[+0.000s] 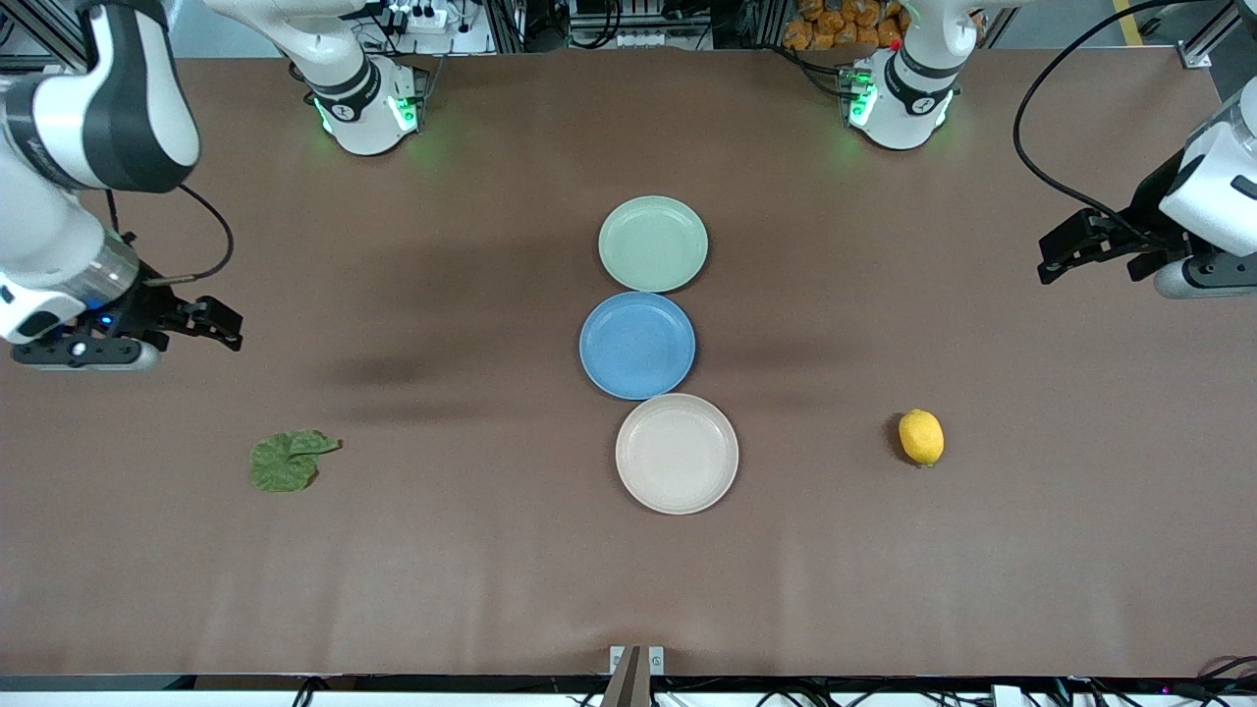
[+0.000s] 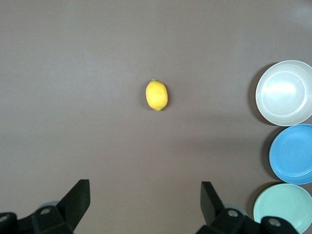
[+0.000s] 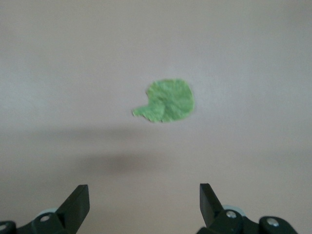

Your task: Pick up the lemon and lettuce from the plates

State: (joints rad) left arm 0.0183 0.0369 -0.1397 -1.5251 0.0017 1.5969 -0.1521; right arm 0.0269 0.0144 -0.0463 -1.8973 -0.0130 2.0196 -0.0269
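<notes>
The yellow lemon (image 1: 921,437) lies on the bare table toward the left arm's end; it also shows in the left wrist view (image 2: 156,95). The dark green lettuce (image 1: 288,461) lies flat on the table toward the right arm's end, also seen in the right wrist view (image 3: 167,101). The mint green plate (image 1: 653,244) and the beige plate (image 1: 677,453) are both empty. My left gripper (image 1: 1059,253) is open and empty, up over the table at its end. My right gripper (image 1: 218,324) is open and empty, up over the table beside the lettuce.
An empty blue plate (image 1: 637,345) sits between the mint and beige plates in a row at mid-table. The three plates show at the edge of the left wrist view, the beige plate (image 2: 285,92) among them. Both arm bases stand along the table's farthest edge.
</notes>
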